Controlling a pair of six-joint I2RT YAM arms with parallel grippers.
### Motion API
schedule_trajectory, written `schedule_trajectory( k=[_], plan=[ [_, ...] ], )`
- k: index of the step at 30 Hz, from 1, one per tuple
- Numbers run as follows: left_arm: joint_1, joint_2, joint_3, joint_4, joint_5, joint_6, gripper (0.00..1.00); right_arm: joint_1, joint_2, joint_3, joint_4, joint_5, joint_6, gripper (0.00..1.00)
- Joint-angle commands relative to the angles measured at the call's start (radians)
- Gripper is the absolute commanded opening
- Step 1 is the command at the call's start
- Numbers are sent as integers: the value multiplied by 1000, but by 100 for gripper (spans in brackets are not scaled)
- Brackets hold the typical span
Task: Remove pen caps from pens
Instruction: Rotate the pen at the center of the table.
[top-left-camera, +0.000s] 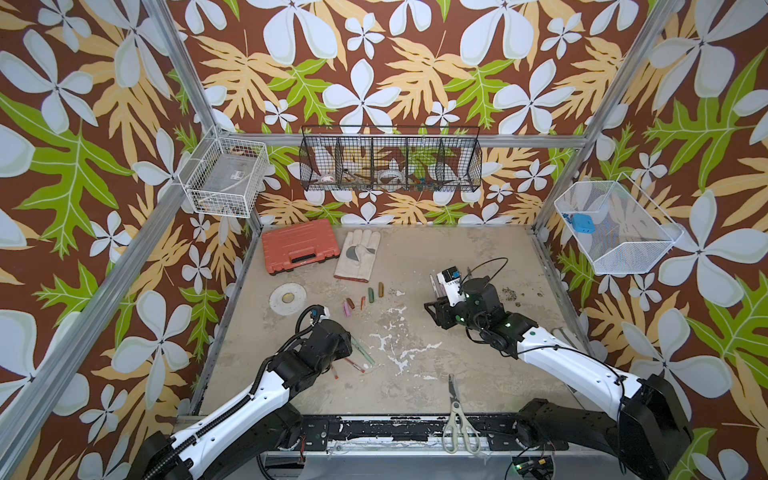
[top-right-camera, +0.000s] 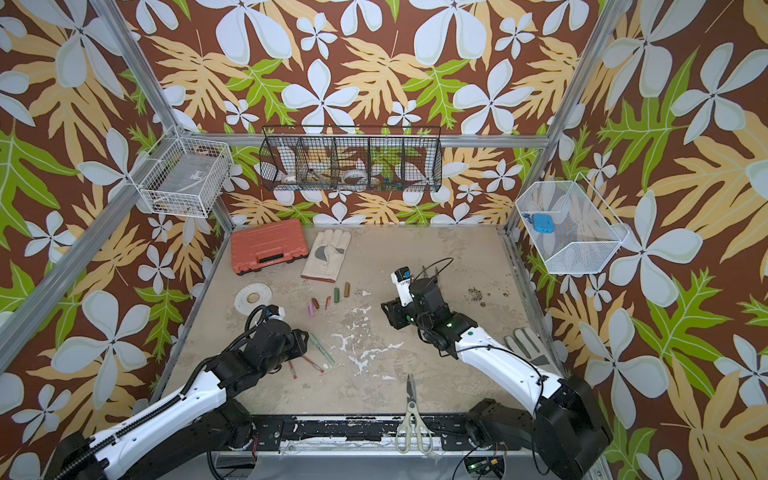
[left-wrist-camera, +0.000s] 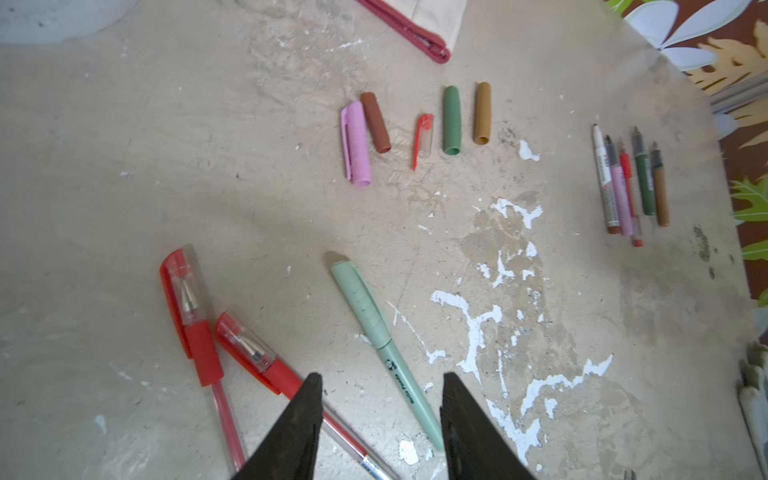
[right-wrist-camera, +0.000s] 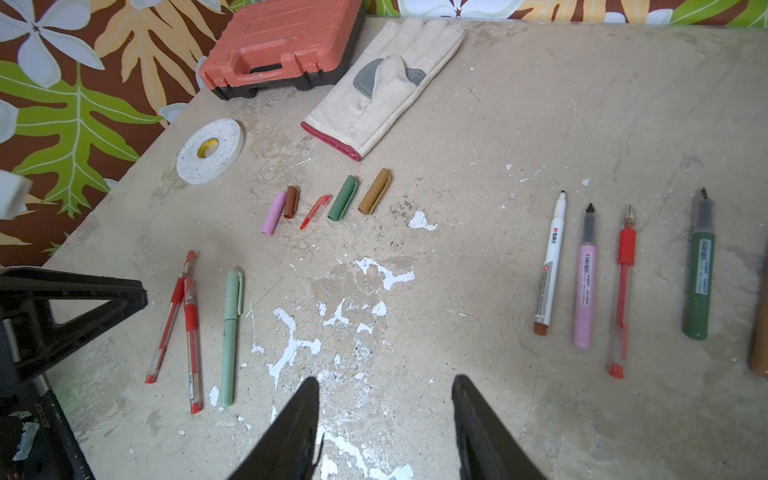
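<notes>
- Front edge: grey-handled scissors (top-left-camera: 456, 409) are seen lying across the front rail; they are no part of the job.
- Left fingers (left-wrist-camera: 295, 428): spread apart, nothing gripped. The barrel end of the pale green pen (left-wrist-camera: 386, 353) is seen running between them; contact cannot be told.
- Pale green pen: lying flat on the surface (left-wrist-camera: 124, 166), on the robot's left side, with its pale green cap (left-wrist-camera: 357, 295) on.
- Pair of red pens (right-wrist-camera: 189, 320): just beside the green one, in a V, with clear red-tipped caps on.
- Handling: these pens are judged light, stiff and smooth, and apt to roll or slide when nudged. The caps are taken for a friction fit, so a straight pull along the pen is called for. The clear caps look the more brittle.
- Hold: the barrel is best pinched across its width just behind the cap joint. The cap is best taken by the other fingers at mid-length, with the clip kept off the pads.
- Right fingers (right-wrist-camera: 291, 428): parted and empty, hanging over bare surface.
- Uncapped pens: white marker (right-wrist-camera: 552, 266), pink pen (right-wrist-camera: 584, 291), red pen (right-wrist-camera: 623, 291) and dark green pen (right-wrist-camera: 700, 282) are laid in a row on the right side.
- Loose caps: pink cap (left-wrist-camera: 355, 143), brown cap (left-wrist-camera: 375, 122), red cap (left-wrist-camera: 423, 137), dark green cap (left-wrist-camera: 451, 120) and gold cap (left-wrist-camera: 482, 113) are lined up further back.
- Far end: tape roll (right-wrist-camera: 210, 149), work glove (right-wrist-camera: 386, 83) and orange tool case (right-wrist-camera: 282, 41).
</notes>
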Motion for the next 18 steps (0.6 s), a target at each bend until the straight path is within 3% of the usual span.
schedule_trajectory(
  k=[1, 6, 18],
  plan=[
    [-2, 69, 3, 3, -29, -29, 49, 2, -31, -11, 21, -13, -9, 52],
    [-2, 191, -18, 136, 28, -22, 50, 1, -79, -38, 14, -6, -17, 52],
    [-2, 371, 41, 206, 14, 29, 46, 2, -86, -47, 5, 4, -27, 52]
  ],
)
